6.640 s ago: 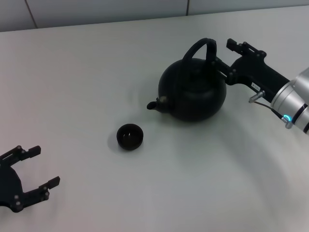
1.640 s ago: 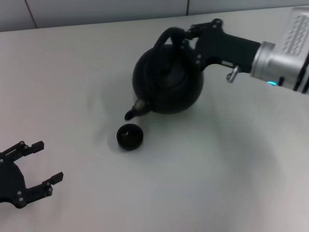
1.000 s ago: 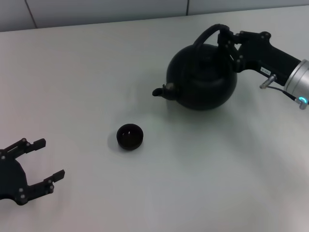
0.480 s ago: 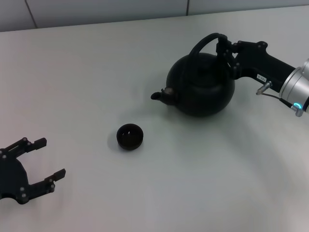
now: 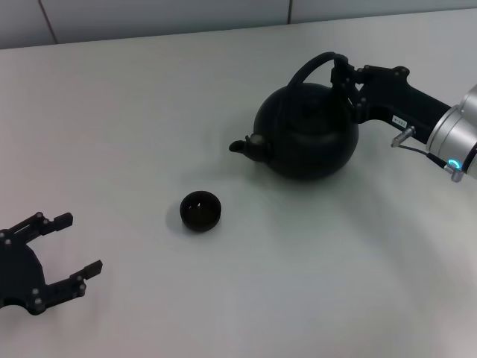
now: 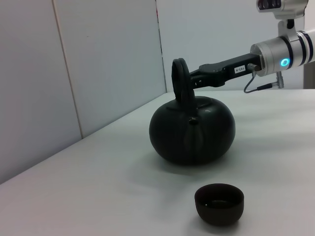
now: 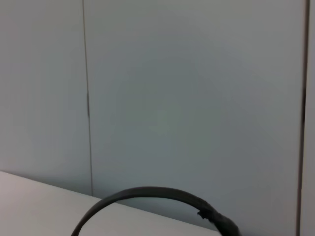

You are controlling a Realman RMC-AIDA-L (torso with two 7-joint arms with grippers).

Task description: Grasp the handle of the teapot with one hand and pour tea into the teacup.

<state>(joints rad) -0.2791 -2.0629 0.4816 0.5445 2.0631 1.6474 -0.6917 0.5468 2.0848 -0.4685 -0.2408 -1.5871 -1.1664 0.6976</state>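
One gripper works: the right gripper [image 5: 344, 78] is clamped on the handle [image 5: 317, 66] of the teapot [image 5: 305, 140], which sits level on the table [image 5: 298, 283], spout facing the teacup [image 5: 200, 210] set apart in front. Step in hand: release. Next, judged: draw right gripper back, leaving teapot on the table. Left gripper [image 5: 71, 250] parked well short of the teacup, fingers spread, empty. Plain white table; pale panelled wall [image 6: 98, 64] behind.

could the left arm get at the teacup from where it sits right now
Probably yes. The left gripper rests open at the near left of the table, and only bare tabletop lies between it and the teacup. The teapot, held by the right gripper, sits beyond the cup, out of the way.
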